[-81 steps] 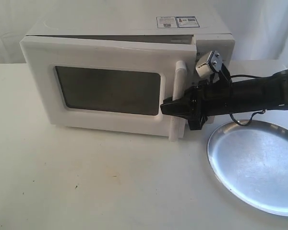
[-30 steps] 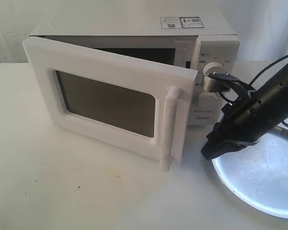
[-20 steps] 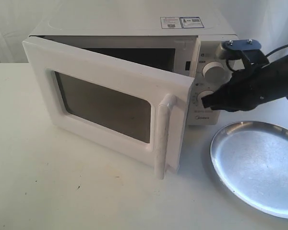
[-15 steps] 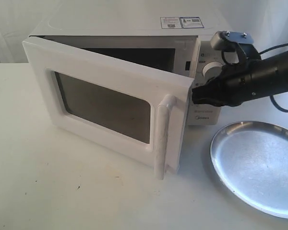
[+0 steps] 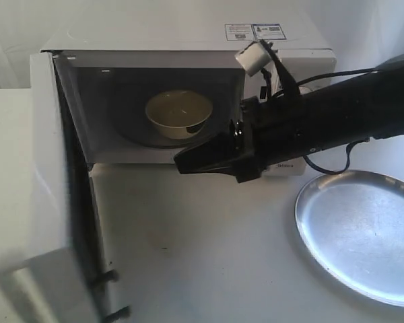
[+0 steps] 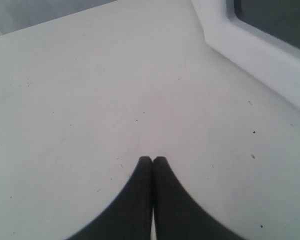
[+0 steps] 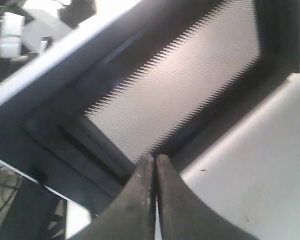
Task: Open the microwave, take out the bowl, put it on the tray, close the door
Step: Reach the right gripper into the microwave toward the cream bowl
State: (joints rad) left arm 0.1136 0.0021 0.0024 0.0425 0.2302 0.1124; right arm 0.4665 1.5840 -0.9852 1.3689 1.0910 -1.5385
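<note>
The white microwave (image 5: 188,37) stands at the back with its door (image 5: 50,195) swung wide open toward the front left. Inside the cavity sits the cream-white bowl (image 5: 178,113). My right gripper (image 5: 180,163) is shut and empty, reaching across in front of the cavity just below the bowl. In the right wrist view that gripper (image 7: 153,159) points at the inner side of the door's mesh window (image 7: 180,85). The silver tray (image 5: 363,232) lies on the table at the right. My left gripper (image 6: 152,160) is shut over bare table, beside the door's outer frame (image 6: 255,55).
The open door sticks out over the table's front left. The right arm's black body (image 5: 337,114) stretches from the right edge across the microwave's control panel, hiding the knobs. White tabletop (image 5: 209,249) lies between door and tray.
The door has swung from partly open to fully open, showing the bowl. My right gripper moved left from beside the knobs to the front of the cavity.
</note>
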